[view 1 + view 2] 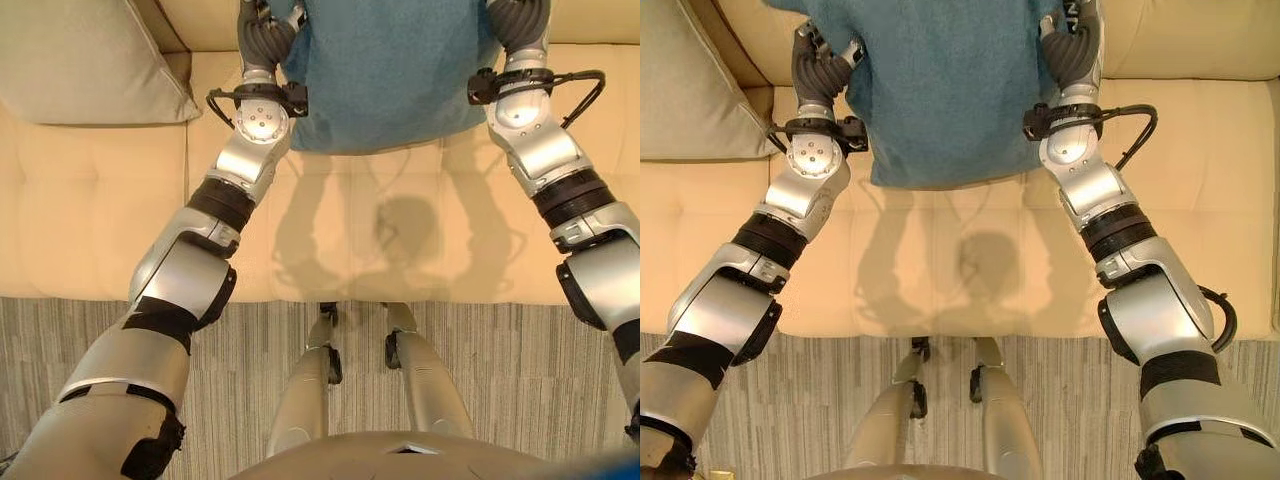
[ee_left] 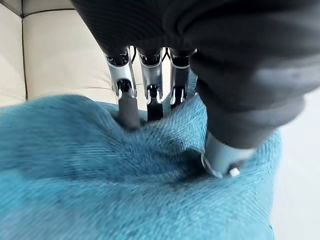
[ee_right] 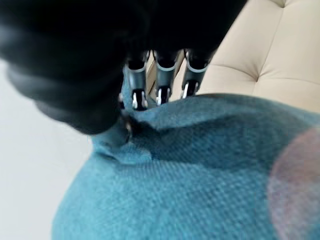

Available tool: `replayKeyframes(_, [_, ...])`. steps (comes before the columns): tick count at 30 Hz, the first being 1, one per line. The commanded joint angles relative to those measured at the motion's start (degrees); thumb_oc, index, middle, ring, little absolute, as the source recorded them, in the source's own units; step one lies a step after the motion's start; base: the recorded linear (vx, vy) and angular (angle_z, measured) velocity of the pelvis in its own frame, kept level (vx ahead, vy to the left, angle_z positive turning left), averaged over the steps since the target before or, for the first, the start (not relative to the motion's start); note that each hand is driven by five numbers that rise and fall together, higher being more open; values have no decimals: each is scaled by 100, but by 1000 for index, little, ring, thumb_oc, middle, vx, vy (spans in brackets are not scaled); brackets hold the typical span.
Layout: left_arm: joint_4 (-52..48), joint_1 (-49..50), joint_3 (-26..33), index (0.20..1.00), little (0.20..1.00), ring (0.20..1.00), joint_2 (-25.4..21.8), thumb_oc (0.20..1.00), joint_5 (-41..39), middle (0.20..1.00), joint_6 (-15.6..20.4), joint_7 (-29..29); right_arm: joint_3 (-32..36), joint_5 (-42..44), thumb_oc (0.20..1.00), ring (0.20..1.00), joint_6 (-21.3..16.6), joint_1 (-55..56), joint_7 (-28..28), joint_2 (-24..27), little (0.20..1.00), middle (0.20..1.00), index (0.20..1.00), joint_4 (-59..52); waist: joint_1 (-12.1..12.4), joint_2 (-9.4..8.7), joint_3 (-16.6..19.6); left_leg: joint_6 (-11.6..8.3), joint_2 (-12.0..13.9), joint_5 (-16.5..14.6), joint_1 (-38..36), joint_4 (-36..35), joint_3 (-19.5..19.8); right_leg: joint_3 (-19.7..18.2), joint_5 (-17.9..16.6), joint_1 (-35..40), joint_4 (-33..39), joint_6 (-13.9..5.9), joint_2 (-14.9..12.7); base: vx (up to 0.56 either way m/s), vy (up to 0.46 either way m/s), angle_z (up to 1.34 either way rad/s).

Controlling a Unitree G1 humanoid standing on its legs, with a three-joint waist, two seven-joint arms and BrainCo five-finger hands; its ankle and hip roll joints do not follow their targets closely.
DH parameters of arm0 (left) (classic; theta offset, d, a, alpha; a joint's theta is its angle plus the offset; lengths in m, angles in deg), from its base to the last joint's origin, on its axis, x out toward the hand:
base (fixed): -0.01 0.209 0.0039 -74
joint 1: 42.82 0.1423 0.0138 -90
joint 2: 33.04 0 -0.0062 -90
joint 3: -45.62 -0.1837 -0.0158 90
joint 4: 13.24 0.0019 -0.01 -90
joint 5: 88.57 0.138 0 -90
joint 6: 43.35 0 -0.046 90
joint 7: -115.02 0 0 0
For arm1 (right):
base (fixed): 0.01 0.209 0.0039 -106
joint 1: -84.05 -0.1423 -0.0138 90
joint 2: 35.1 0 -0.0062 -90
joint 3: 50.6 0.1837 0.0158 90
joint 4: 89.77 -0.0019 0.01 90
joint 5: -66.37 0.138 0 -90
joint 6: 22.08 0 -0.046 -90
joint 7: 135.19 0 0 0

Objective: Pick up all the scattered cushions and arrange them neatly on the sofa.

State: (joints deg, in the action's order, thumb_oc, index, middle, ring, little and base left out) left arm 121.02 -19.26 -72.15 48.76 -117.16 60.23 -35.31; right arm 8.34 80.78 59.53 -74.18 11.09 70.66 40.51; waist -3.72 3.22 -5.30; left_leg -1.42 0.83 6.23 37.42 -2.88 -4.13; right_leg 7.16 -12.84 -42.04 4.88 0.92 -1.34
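While the teal cushion (image 1: 940,90) hangs above the cream sofa (image 1: 100,220) seat, the left hand (image 2: 150,95) pinches one side of it between fingers and thumb, and the right hand (image 3: 160,85) pinches the opposite side the same way. Well to the left, a beige cushion (image 1: 85,60) leans in the sofa corner. Below the seat edge lies striped grey carpet (image 1: 500,370).

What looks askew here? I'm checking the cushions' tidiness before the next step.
Nothing is damaged. The blue cushion isn't placed yet: left hand and right hand pinch its corners above the sofa. The beige cushion leans in the corner.
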Motion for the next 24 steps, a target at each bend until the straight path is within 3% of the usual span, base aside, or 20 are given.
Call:
replayKeyframes(1, [399, -969, -709, 1000, 1000, 1000, 136, 1000, 215, 1000, 330, -351, -326, -263, 1000, 1000, -298, -627, 328, -550, 1000, 1000, 1000, 333, 80, -202, 360, -641, 197, 372, 121, -212, 320, 78, 357, 138, 12, -991, -310, 0, 0, 0])
replayKeyframes(5, [895, -1202, -886, 1000, 1000, 1000, -271, 1000, 414, 1000, 95, -600, -293, -135, 1000, 1000, -275, -689, 399, -251, 1000, 1000, 1000, 466, 63, -190, 409, -647, 171, 357, 80, -212, 321, 103, 346, 175, 12, -1002, -309, 0, 0, 0])
replayKeyframes(7, [1099, -1291, -883, 1000, 1000, 1000, -835, 1000, 636, 1000, -29, -651, -244, 21, 1000, 1000, -261, -668, 503, 225, 1000, 1000, 1000, 574, 82, -192, 436, -643, 164, 333, 45, -212, 305, 121, 336, 209, 12, -1024, -331, 0, 0, 0])
replayKeyframes(9, [1183, -1111, -649, 1000, 1000, 1000, -1144, 1000, 589, 1000, -49, -597, -63, 136, 1000, 1000, -244, -451, 547, 623, 1000, 1000, 1000, 691, 101, -186, 439, -637, 159, 313, -10, -212, 292, 132, 338, 254, 12, -1027, -345, 0, 0, 0])
replayKeyframes(13, [644, -378, -115, 1000, 1000, 1000, -1351, 1000, 394, 1000, 101, -514, 566, 235, 1000, 1000, -223, 240, 455, 917, 1000, 1000, 1000, 596, 124, -179, 460, -628, 163, 268, -135, -212, 304, 158, 390, 385, 12, -1014, -349, 0, 0, 0])
replayKeyframes(15, [175, 34, 130, 1000, 1000, 1000, -1341, 1000, 436, 1000, 188, -426, 835, 155, 1000, 1000, -220, 606, 413, 946, 1000, 1000, 1000, 401, 131, -188, 474, -621, 164, 234, -213, -212, 318, 172, 414, 454, 12, -998, -347, 21, 4, -4])
replayKeyframes(17, [-1503, 1667, 940, 1000, 1000, 1000, -924, 1000, 715, 1000, 348, -299, 1514, -396, 1000, 1000, -207, 1807, 375, 764, 1000, 1000, 1000, -669, 147, -227, 523, -596, 159, 133, -431, -212, 316, 172, 501, 673, 12, -949, -333, 48, -7, 1])
replayKeyframes(20, [-2224, 2774, 1331, 1000, 1000, 1000, -532, 1000, 1068, 1000, 311, -423, 1960, -891, 1000, 1000, -221, 2798, 500, 598, 1000, 1000, 1000, -1361, 153, -281, 559, -586, 152, 98, -619, -212, 305, 186, 544, 891, 12, -923, -346, 33, -7, 2])
replayKeyframes(24, [-2725, 5471, 2028, 1000, 1000, 1000, -22, 1000, 1516, 1000, -1, -1077, 2686, -1680, 1000, 1000, -179, 5248, 1047, -53, 1000, 1000, 1000, -2016, 206, -412, 451, -534, 178, -78, -1411, -212, 268, 267, 694, 1753, 12, -901, -364, 64, -14, 16])
